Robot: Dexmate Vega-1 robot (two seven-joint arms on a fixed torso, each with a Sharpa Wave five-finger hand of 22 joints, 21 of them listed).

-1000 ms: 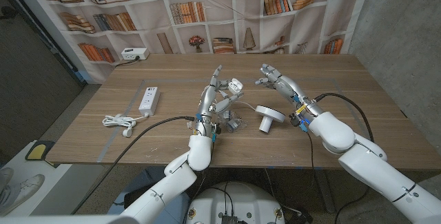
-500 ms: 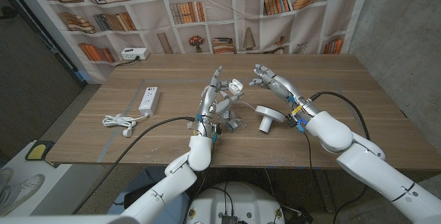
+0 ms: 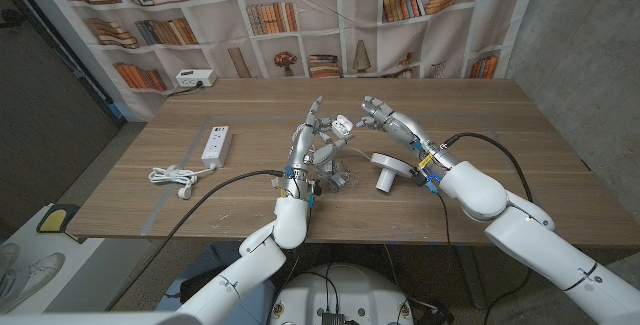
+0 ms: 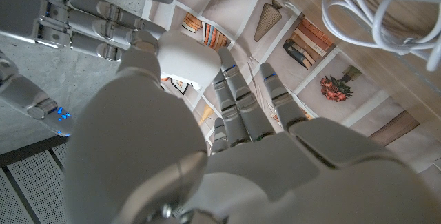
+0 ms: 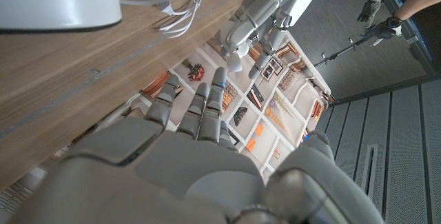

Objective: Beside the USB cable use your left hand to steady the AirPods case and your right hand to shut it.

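My left hand [image 3: 314, 146] stands upright at the table's middle and holds the white AirPods case [image 3: 342, 124] up off the wood, its lid open. The left wrist view has the case [image 4: 185, 57] just past my own fingers. My right hand [image 3: 386, 116] hovers right beside the case with fingers apart and slightly curled, their tips a small gap from the lid; those fingers [image 4: 89, 14] also appear in the left wrist view. A coiled white USB cable [image 3: 340, 175] lies on the table under the case, also seen as the cable [image 5: 182, 3] in the right wrist view.
A white round stand [image 3: 390, 169] sits on the table below my right hand. To the left lie a white power strip [image 3: 217, 145] and a bundled white cord [image 3: 172, 175]. A person's gloved hands [image 5: 384, 12] appear far off in the right wrist view.
My right hand has moved left, closing most of the gap to the case. The left hand and the case have stayed in place.
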